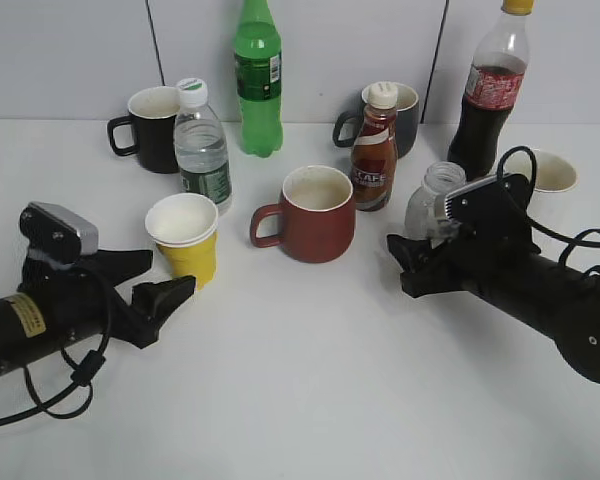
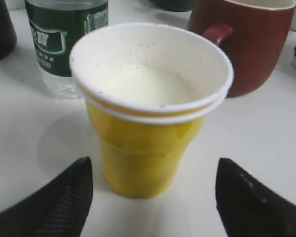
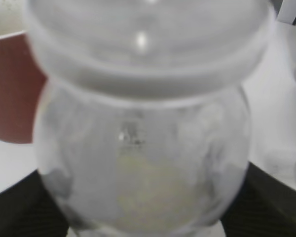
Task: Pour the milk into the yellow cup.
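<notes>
The yellow cup (image 1: 185, 240) stands upright at the left of the table, and in the left wrist view (image 2: 143, 148) it holds white milk (image 2: 138, 84). My left gripper (image 1: 170, 270) is open just short of the cup, one finger on each side of its base (image 2: 153, 165), not touching it. The milk bottle (image 1: 435, 195) is upright at the right, clear and almost empty, with a white film inside (image 3: 143, 148). My right gripper (image 1: 405, 262) has a finger against each side of the bottle (image 3: 145, 217). The bottle's base is hidden.
A dark red mug (image 1: 315, 215) stands between cup and bottle. A water bottle (image 1: 202, 150) is behind the cup, and a brown coffee bottle (image 1: 375, 150) is beside the mug. At the back are a green bottle (image 1: 258, 80), a cola bottle (image 1: 490, 95), two dark mugs and a white cup (image 1: 550, 170).
</notes>
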`<act>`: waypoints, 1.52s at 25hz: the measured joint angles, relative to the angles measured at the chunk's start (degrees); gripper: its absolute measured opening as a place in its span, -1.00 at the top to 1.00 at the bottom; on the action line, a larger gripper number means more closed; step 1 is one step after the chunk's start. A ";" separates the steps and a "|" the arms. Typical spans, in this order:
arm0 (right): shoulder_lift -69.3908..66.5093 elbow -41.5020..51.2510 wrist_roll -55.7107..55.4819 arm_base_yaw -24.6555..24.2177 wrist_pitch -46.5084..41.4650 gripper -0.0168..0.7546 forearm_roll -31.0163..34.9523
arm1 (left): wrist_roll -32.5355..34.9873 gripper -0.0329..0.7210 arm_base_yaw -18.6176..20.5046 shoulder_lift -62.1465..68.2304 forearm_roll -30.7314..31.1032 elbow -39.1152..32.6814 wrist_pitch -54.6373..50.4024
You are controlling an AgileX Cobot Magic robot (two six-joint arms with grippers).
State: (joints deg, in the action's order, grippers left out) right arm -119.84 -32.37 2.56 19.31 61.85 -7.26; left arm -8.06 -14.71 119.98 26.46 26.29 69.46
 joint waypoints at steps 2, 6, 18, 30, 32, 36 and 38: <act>0.00 0.00 -0.62 0.00 -0.89 -0.56 0.00 | 1.16 -0.65 0.00 0.00 -0.30 -1.02 0.00; 1.04 0.60 -2.12 0.00 -4.23 -0.56 0.00 | 3.43 -0.65 0.00 -0.01 -3.60 -2.97 0.00; 12.56 1.70 -9.28 0.00 -25.97 -0.56 -0.61 | 5.31 -0.65 0.00 -7.91 -9.63 -8.32 -0.19; 29.26 1.20 -16.41 0.00 -53.57 -0.57 -2.14 | 3.19 -0.65 0.00 -23.91 -11.77 -8.75 -14.69; 32.76 0.14 -16.69 0.00 -59.81 -0.57 -2.08 | -0.33 -0.65 0.00 -28.92 -11.84 -8.76 -21.25; 38.78 -3.19 -16.28 0.00 -73.79 -0.57 1.10 | -4.79 -0.65 0.00 -37.40 -12.22 -8.38 -32.19; 41.86 -5.13 -13.64 0.00 -80.20 -0.57 3.43 | -7.98 -0.65 0.00 -43.18 -13.96 -6.73 -44.12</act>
State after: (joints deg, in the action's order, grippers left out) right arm -77.98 -37.51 -11.08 19.31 -18.36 -3.83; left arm -16.04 -14.71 76.80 12.50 19.56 25.34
